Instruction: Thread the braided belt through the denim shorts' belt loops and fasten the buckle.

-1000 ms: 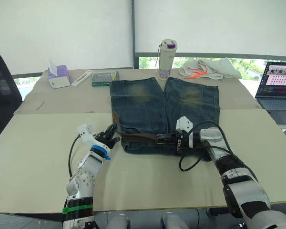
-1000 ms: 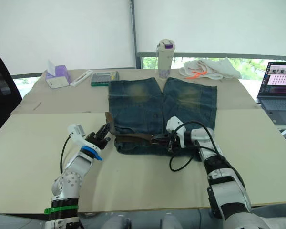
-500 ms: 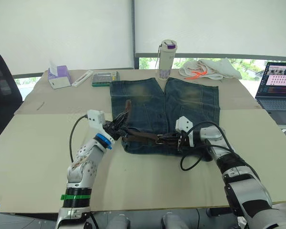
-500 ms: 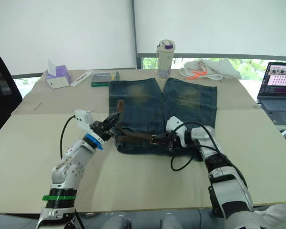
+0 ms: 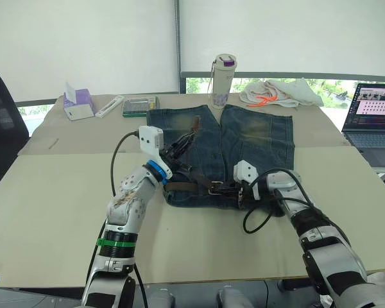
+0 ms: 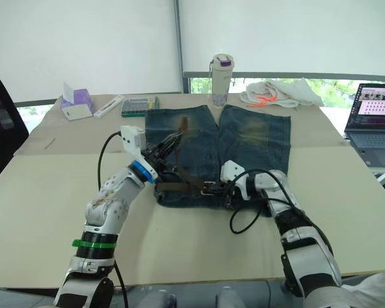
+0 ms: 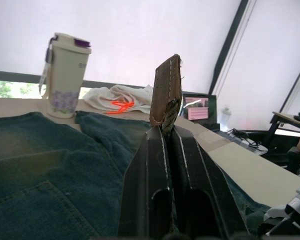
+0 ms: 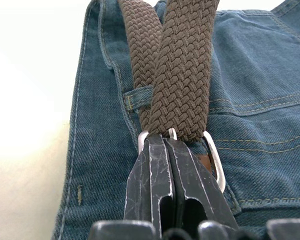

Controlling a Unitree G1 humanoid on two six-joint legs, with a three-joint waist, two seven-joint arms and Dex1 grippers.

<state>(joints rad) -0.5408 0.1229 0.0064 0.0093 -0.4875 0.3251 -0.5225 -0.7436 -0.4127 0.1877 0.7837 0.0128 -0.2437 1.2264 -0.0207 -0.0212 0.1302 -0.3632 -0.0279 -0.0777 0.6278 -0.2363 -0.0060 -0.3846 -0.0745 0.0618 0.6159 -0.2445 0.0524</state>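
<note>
**Belt end drawn back toward the buckle**

The left end effector [image 5: 183,142] was clamped on the tip of the dark brown braided belt [image 8: 182,75], lifted above the faded blue denim shorts [image 5: 256,138] on the bench [image 5: 51,212]. The right end effector [image 8: 174,150], closed, pinned the small silver buckle [image 8: 213,160] at the waistband. Keeping it pinned while the strap pulled taut looked wise.

left tool [image 5: 183,144] clamped, right tool [image 5: 233,190] clamped
</note>
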